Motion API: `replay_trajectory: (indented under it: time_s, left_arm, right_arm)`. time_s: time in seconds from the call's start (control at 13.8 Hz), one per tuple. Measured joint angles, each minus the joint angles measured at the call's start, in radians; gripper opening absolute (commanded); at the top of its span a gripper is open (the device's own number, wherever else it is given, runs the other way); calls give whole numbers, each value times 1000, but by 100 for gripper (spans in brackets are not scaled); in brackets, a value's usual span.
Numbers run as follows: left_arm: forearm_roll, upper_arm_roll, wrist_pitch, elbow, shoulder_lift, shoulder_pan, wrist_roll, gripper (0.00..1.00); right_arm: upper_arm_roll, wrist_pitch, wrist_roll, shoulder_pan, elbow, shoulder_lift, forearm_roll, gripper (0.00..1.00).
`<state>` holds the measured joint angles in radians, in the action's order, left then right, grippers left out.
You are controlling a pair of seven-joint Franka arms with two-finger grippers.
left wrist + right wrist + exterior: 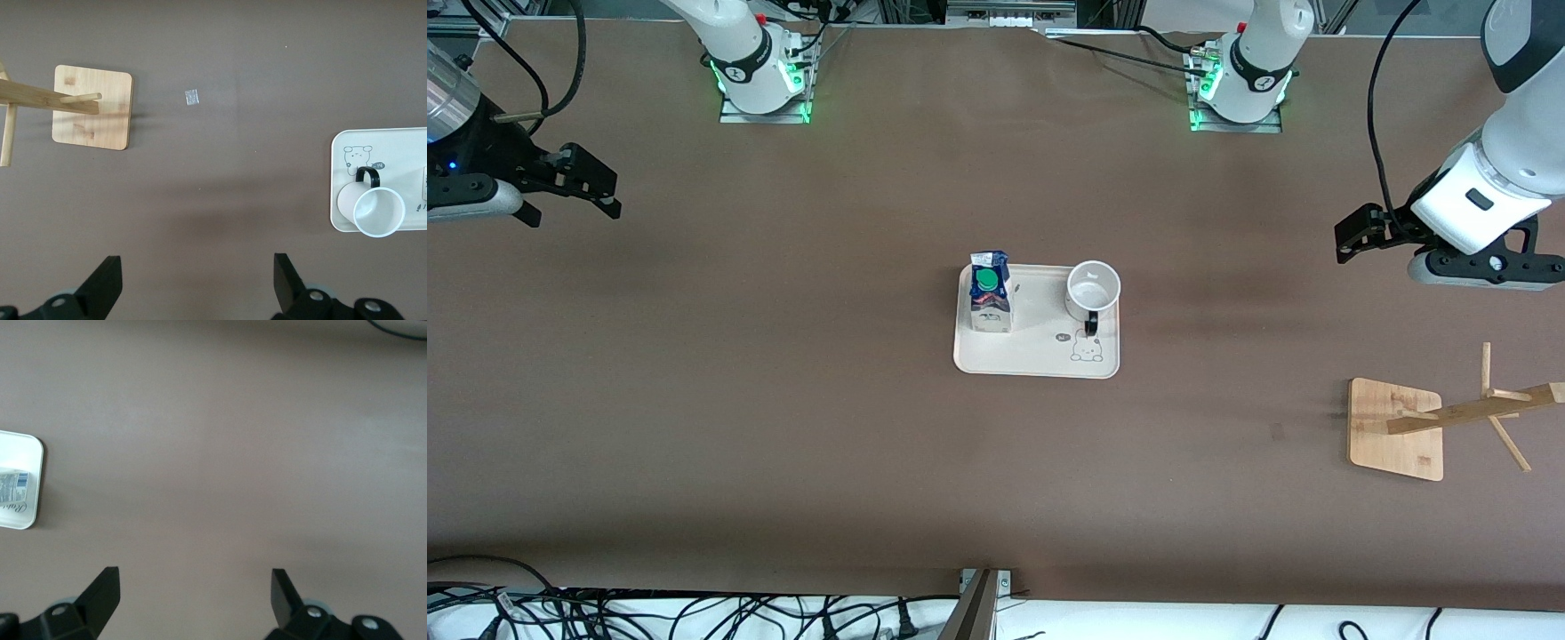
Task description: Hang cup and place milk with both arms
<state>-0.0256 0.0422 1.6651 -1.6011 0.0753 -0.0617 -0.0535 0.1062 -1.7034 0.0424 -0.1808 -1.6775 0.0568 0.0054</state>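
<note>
Milk (pixel 991 293) and cup (pixel 1092 290) upright side by side on white tray (pixel 1023 360) mid-table, cup toward left arm's end, wooden rack (pixel 1396 429) farther that way; left gripper (pixel 1356 233) and right gripper (pixel 591 188) both spread wide, empty, over bare table at opposite ends.

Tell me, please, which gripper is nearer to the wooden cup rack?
Left. The left gripper hovers open near the wooden cup rack; the right gripper waits open at the right arm's end.
</note>
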Motion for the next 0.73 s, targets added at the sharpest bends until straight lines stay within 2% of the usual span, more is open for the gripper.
replay_trajectory:
  time_s: [0.36,0.73]
  left_arm:
    - [0,0,0,0,0,0,0,100]
    - [0,0,-7,0,1,0,0,100]
  right_arm:
    - [3,-66,0,4,3,-32,0,100]
    - [-17,31,6,-15,1,-97,3,100]
